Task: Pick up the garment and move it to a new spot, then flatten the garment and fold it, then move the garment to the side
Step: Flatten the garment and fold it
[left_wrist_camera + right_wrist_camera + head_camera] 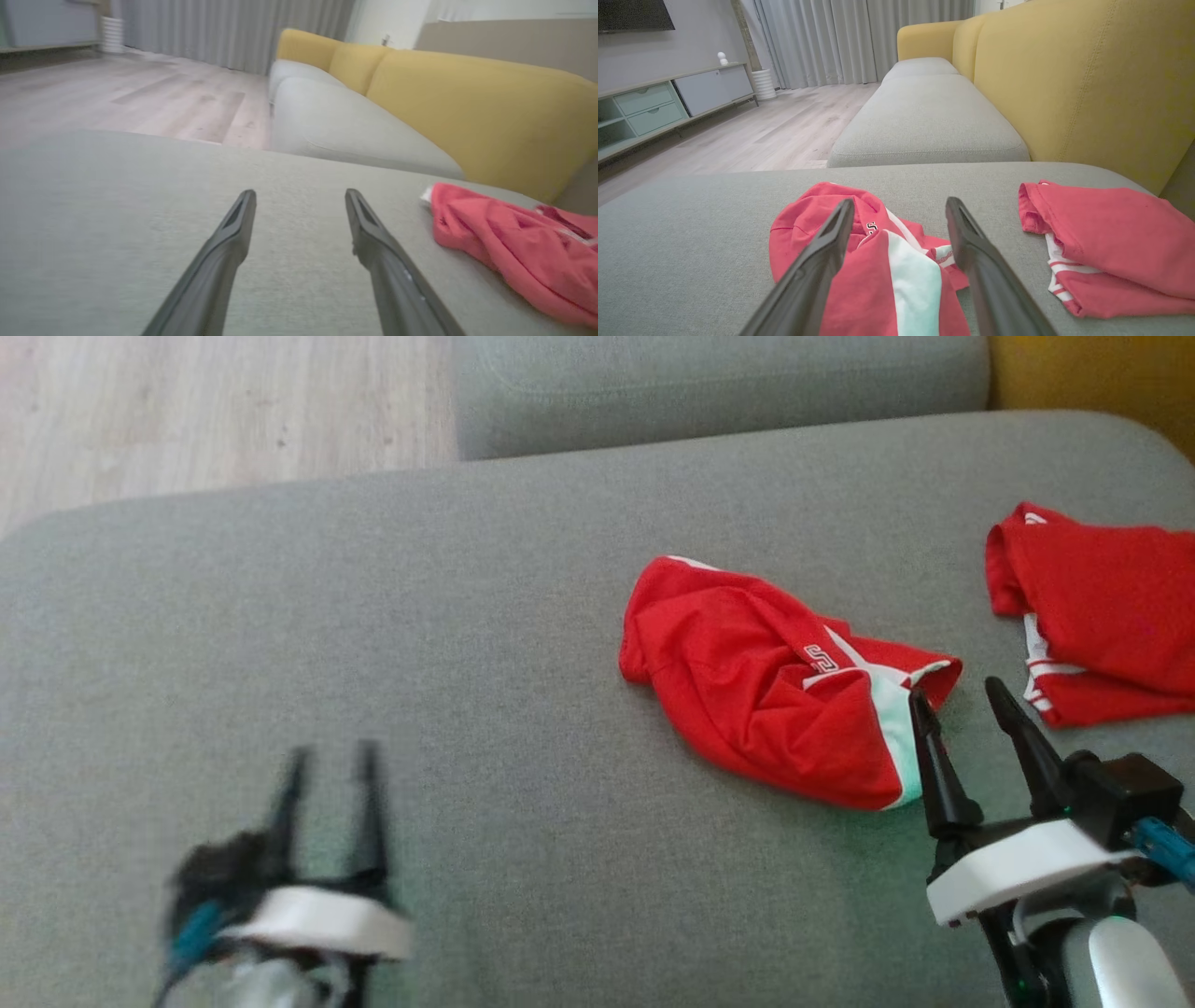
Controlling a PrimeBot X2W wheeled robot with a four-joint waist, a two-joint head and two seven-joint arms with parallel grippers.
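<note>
Grey cushion (467, 616) bears crumpled red garment (775, 691); right tool (957, 691) wide at its edge; left tool (333, 753) wide.

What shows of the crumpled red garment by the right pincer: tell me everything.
The crumpled red garment is thin fabric with a pale mint-white side panel and white lettering. It lies bunched and wrinkled on the grey cushion, apart from the other red garment. The open right pincer hovers at its near panel edge; whether a finger touches it cannot be told.
</note>
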